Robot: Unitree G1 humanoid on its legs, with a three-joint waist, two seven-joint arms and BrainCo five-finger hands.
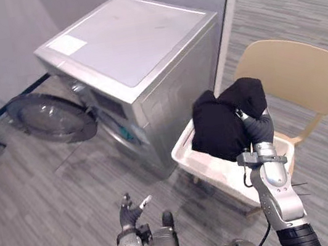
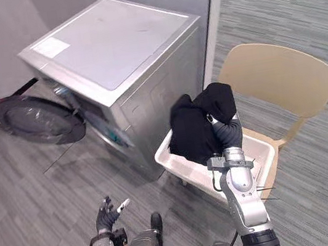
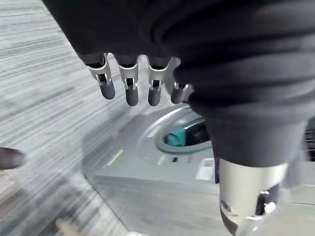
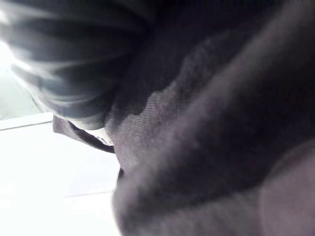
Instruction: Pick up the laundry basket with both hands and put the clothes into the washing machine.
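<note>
Left eye view: the washing machine is seen as a boxy brushed-silver cabinet with a flat matte top. Its round smoked-glass door is swung open, low over the grey streaked floor. A white plastic laundry basket, rectangular with a rounded rim, is carried on the seat of a beige moulded chair, with one end just beside the machine's side panel. Soft, bunched black clothes are held up over that end in the right robot hand. It is closed on them, buried in cloth past the ribbed cover. The left robot hand is held low over the floor, well apart from the basket.

Right eye view: the chair back is shown as one curved shell, and the seat is mostly hidden under the basket.

Left wrist view: silver, dark-tipped fingers are seen hanging straight and loose, released, with nothing grasped. Past them the machine's round opening is blurred, with a teal patch that cannot be identified.

Right wrist view: dark woven cloth is pressed close, with the white basket surface beside it.
</note>
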